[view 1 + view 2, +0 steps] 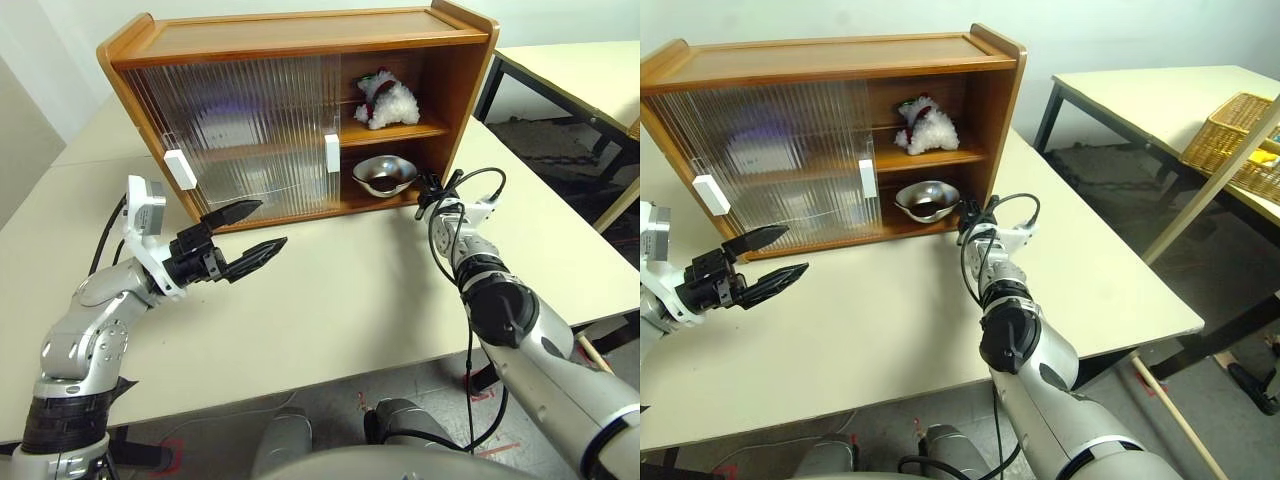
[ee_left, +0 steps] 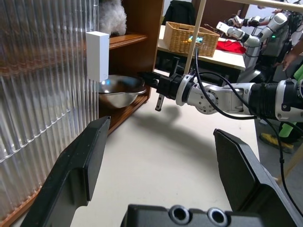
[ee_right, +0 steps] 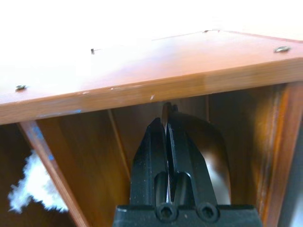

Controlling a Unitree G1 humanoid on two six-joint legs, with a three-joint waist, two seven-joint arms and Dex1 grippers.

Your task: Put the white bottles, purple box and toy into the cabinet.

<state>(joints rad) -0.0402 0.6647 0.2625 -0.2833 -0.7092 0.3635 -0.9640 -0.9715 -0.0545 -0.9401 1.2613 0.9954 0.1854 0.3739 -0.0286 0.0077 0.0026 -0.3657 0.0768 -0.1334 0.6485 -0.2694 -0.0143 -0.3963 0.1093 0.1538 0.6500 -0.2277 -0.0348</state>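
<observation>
Left eye view gives you the cabinet [image 1: 290,110] first, standing on the table [image 1: 330,300] with both sliding doors pushed to one side, probably so the other bay stays free for loading; ahead of your right hand [image 1: 432,190], which is closed on the bowl's rim at the lower opening, the steel bowl [image 1: 384,175] sits just inside; the toy [image 1: 385,100] already lies on the shelf above and beyond that hand; your left hand [image 1: 240,233] hangs wide open and empty before the doors.
</observation>
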